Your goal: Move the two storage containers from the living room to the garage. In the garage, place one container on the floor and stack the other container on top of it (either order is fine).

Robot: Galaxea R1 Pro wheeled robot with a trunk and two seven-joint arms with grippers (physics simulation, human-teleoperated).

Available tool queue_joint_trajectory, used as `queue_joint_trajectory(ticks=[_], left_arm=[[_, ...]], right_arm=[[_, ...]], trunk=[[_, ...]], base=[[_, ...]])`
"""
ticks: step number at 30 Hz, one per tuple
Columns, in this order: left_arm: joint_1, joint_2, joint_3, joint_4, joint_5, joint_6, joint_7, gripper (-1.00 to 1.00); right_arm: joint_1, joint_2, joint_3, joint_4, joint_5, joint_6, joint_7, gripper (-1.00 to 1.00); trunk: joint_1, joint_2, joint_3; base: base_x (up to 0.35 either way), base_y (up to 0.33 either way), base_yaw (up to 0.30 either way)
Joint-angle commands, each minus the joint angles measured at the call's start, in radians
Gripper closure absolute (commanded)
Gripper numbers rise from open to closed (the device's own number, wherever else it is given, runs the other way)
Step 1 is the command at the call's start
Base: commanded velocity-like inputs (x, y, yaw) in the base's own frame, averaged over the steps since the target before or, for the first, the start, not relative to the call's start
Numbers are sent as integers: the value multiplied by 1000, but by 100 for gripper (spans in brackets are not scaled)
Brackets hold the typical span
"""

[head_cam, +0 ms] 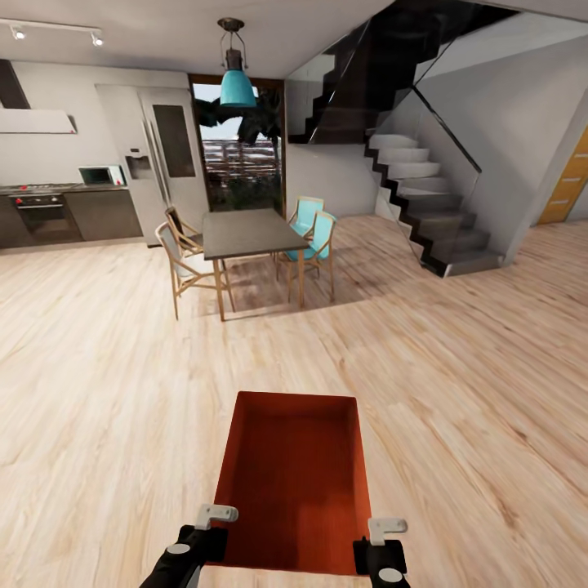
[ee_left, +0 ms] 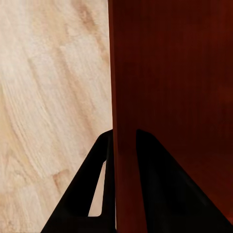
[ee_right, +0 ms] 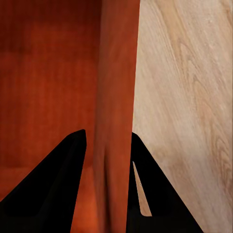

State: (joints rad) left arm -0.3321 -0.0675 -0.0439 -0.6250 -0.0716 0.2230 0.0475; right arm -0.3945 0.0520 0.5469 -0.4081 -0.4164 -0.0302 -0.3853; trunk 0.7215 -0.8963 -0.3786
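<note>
The near end of the orange-red storage container [head_cam: 294, 482] lies just inside the lower edge of the head view, so the rim of its closest wall can be seen, and the left gripper [head_cam: 214, 531] and right gripper [head_cam: 377, 541] at its two sides are cut by that same edge, with their arms out of frame. In each wrist view the container wall [ee_left: 127, 121] [ee_right: 116, 97] stands between the dark fingers [ee_left: 160, 184] [ee_right: 53, 184], hiding the contact faces. The container's far end lies past each wrist picture's edge.
</note>
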Motion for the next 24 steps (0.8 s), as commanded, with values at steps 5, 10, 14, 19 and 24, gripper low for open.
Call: queue_joint_trajectory(ticks=[5,10,14,19,24], left_arm=[[1,0,-24,4,-94,6,12,100],[1,0,-24,4,-94,6,12,100],[1,0,-24,4,-94,6,12,100],[1,0,-24,4,-94,6,12,100],[1,0,-24,4,-94,6,12,100]], right_arm=[[-12,-1,-5,-3,-1,-7,-95,100],[-12,-1,-6,-3,-1,-7,-95,100],[-12,1,-7,-3,-1,-5,-100,100],[-12,2,-7,-3,-1,-5,-101,100],[-12,0,-7,-3,-1,-5,-100,100]], trunk=[[1,-1,-1],[1,-1,-1],[1,-1,-1],[1,-1,-1],[1,-1,-1]], base=[[321,0,0],[321,0,-18],[321,0,-197],[321,0,-272],[321,0,-283]])
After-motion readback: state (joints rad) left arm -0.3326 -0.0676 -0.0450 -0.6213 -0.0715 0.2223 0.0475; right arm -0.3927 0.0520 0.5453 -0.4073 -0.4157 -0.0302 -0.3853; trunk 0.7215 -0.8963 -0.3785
